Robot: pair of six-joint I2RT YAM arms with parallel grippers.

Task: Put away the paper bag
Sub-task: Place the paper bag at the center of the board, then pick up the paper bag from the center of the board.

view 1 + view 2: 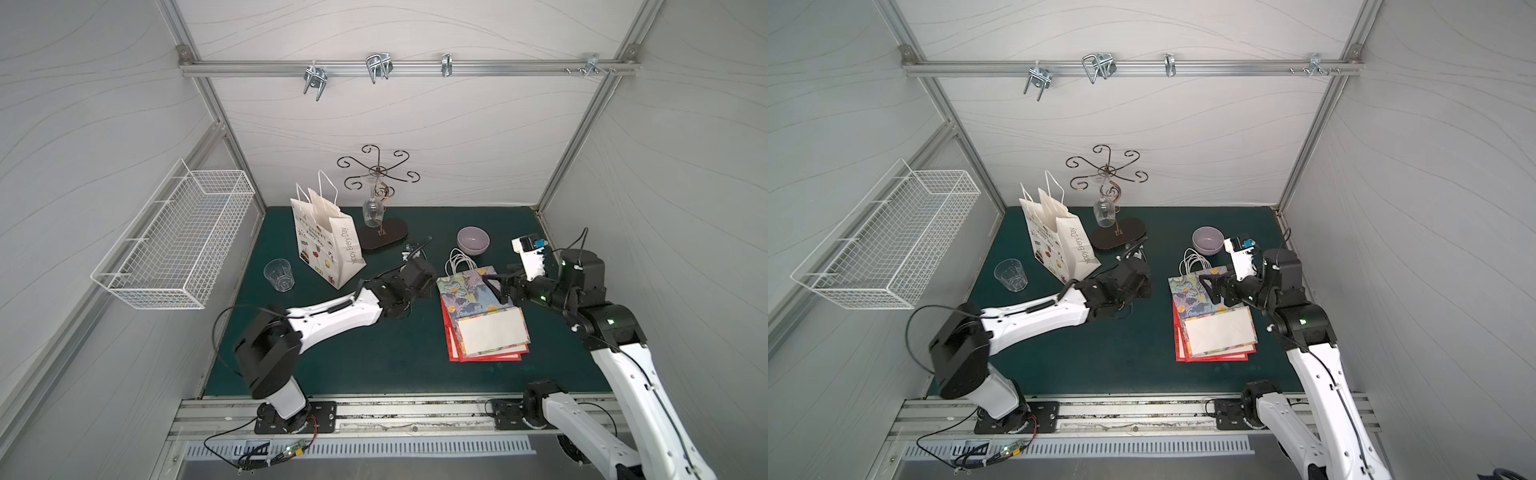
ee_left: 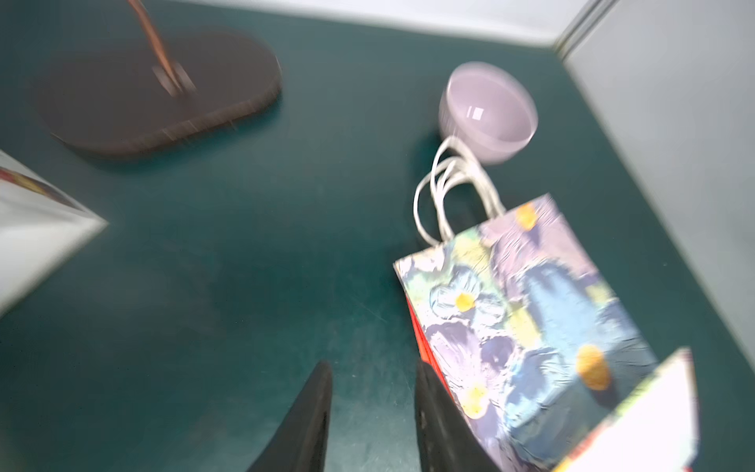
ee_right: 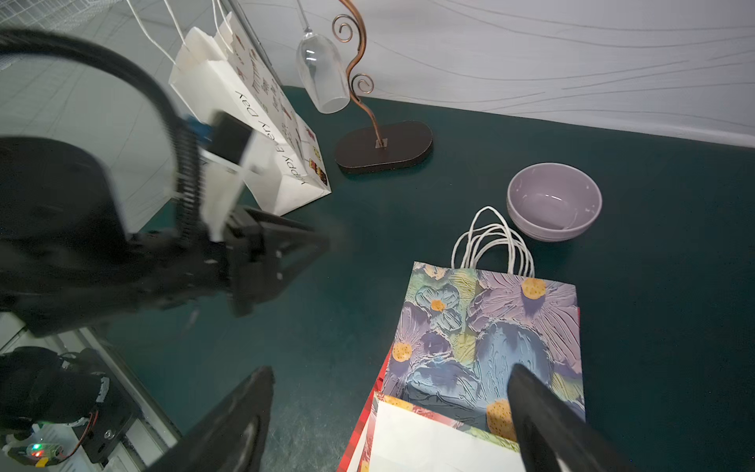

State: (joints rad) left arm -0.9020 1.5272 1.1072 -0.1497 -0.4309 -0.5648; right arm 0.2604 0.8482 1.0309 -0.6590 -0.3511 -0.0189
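lying flat on the green surface (image 1: 374, 353) just in front of the lilac bowl (image 1: 473, 240), the flowered paper bag (image 1: 473, 299) was pressed closed, with its white base panel folded over the end farthest from the bowl. its white cord handles (image 3: 492, 241) splayed out toward the bowl and nearly reached it. it rested on a red bag (image 1: 451, 345) whose edges peeked out beneath it. the right gripper (image 3: 392, 370) hovered over the half of the bag nearer the bowl, its fingers (image 3: 543, 408) spread wide and empty, one above the print and the other above bare surface. the left gripper (image 2: 374, 365) hovered beside the bag's long edge, its fingers only partly apart and holding nothing. one finger lined up with the red edge in the blurred wrist view, but was too high to touch it. a white printed bag (image 1: 328, 245) stood upright well away from the bowl, so which bag was meant was not certain; both arms were at the flowered one. the bag looked light, thin and easily creased, its textured print unlikely to be slippery. lying flat, it probably offered little to pinch from above and would likely slide on the bag below. the cords near the bowl seemed the best hold, though limp enough to let the bag swing; a long edge was the stiffer alternative.
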